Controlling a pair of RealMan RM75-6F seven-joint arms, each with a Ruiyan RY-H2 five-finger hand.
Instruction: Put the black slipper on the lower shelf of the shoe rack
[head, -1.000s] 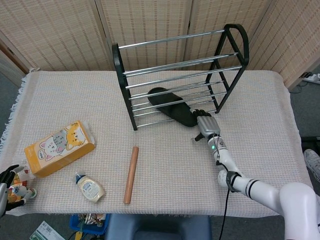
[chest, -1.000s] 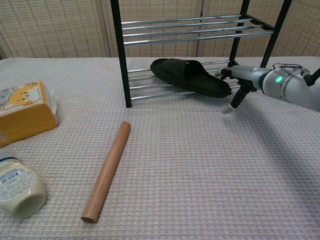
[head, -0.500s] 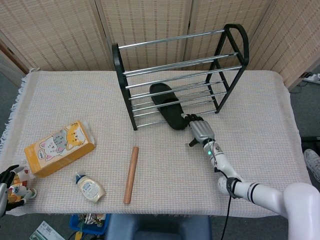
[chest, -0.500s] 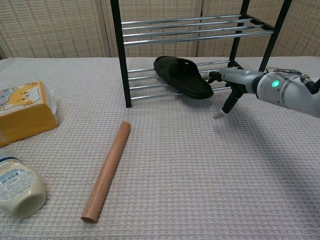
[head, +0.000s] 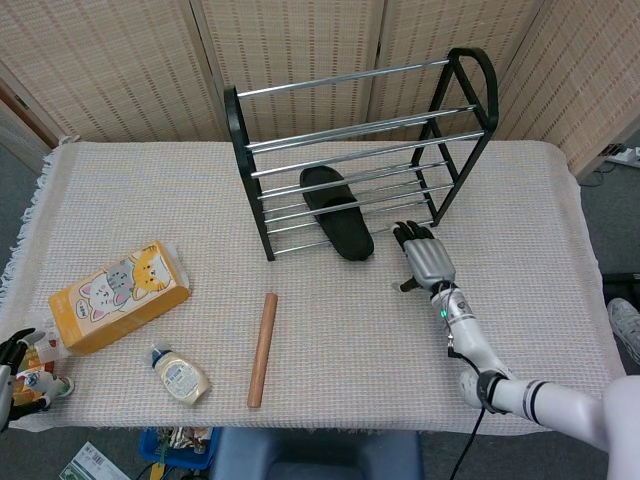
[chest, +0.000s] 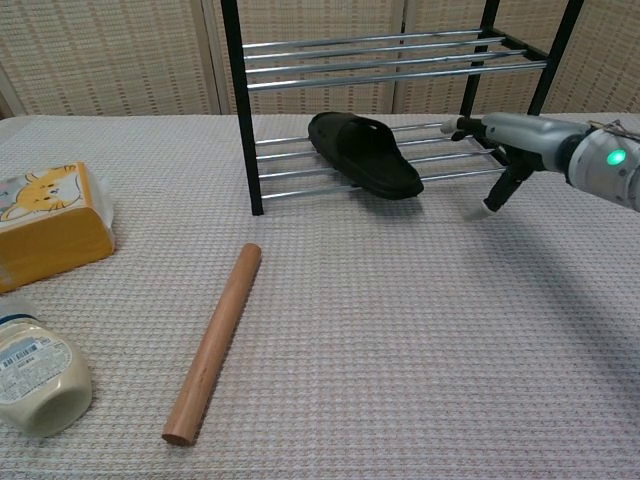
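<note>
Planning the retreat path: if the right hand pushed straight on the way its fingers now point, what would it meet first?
Probably the shoe rack: the right hand points up-table at the lower rails near the right end frame, beside the black slipper. Depth is unclear.

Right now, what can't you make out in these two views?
- Left hand: head view, cut off by the left edge; whether it holds anything is unclear. Chest view doesn't show it.
- Slipper: head view, the rack bars cross it, so its seating is unclear.
- Bottle: chest view, cut off by the left edge; label print too small.
- Right hand: chest view, palm side hidden.
</note>
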